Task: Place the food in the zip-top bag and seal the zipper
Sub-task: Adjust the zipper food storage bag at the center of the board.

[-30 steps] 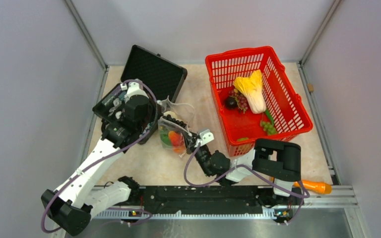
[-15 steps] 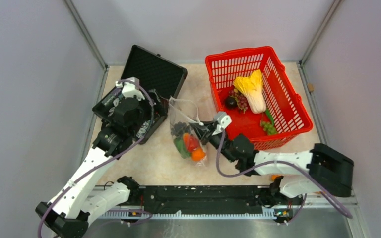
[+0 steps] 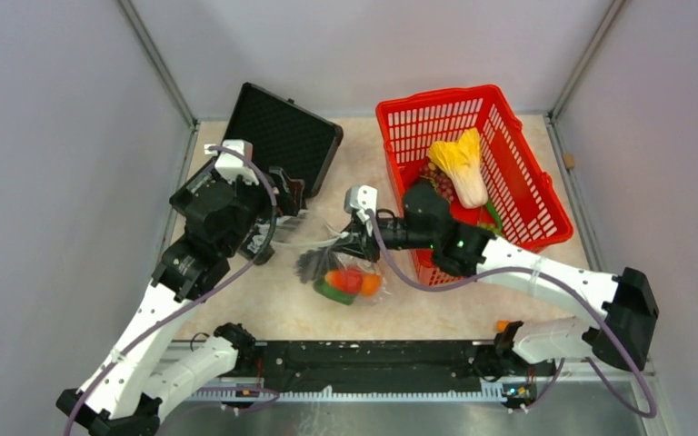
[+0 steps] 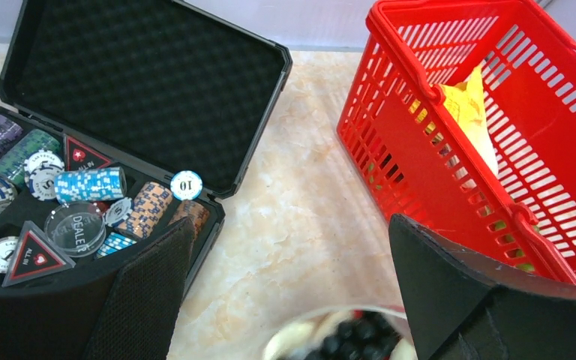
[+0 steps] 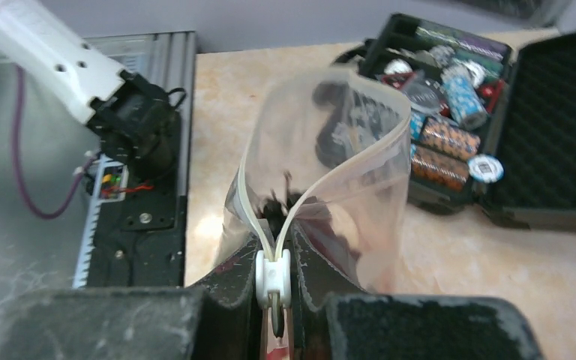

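Now our right hand [image 5: 274,289] is clenched on the zipper [image 5: 253,210] of the bag [image 3: 338,272]. The bag holds food [image 3: 349,282], mid-bench near the front edge. Our left hand [image 4: 292,300] is spread wide.

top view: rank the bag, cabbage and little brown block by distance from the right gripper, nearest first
1. bag: held at its mouth by the right gripper, mid-table.
2. cabbage: in the red basket, further back and to the right.
3. brown block: at the far right edge, farthest.

Robot lab cell, grey walls [image 3: 45,136], mounting rail [image 3: 418,363]
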You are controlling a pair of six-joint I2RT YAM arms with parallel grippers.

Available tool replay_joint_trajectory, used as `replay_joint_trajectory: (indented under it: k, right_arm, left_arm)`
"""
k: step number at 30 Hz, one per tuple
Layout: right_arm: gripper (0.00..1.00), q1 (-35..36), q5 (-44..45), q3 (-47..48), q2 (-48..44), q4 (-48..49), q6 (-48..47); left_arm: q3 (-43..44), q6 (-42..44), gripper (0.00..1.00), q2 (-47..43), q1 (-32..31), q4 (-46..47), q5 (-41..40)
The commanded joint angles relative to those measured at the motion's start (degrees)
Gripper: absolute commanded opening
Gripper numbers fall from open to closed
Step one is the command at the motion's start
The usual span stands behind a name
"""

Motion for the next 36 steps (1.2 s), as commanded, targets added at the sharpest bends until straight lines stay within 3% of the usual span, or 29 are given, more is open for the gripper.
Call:
replay_joint_trajectory:
  k: [1,7,14,23,29,34,36]
  right_arm:
    - [0.00,-0.4,-13.6,12.9,2.8,-14.5,-9.5]
    - [0.00,-2.9,-14.6,16.6,9.1,-28.6,-16.8]
    - [0.00,-8.2,-15.9,4.6,9.3,-16.0,-15.5]
    - [0.00,-8.7,-21.6,3.8,9.0,-19.1,-25.8]
    - [0.00,-8.7,-25.0,-1.5,1.7,-12.2,-29.5]
    - [0.00,-8.8,-27.4,-2.4,-1.1,-12.5,-32.8]
    - [0.00,-8.8,-26.9,-3.7,-2.1,-10.5,-32.2]
  left_arm:
    - [1.9,3.1,0.99,-1.5,0.3,1.0,3.0]
    - [2.1,8.6,0.99,-4.0,0.3,0.7,9.9]
    - [-2.3,14.8,0.99,-4.6,0.3,3.3,23.6]
    - [-11.0,20.9,0.94,0.2,0.2,13.7,49.3]
    - [-12.4,22.6,0.87,-1.0,0.1,16.0,52.4]
    - [-13.2,22.5,0.75,-0.3,-0.8,17.0,55.9]
    - [-13.7,22.5,0.74,0.0,-2.0,17.9,55.4]
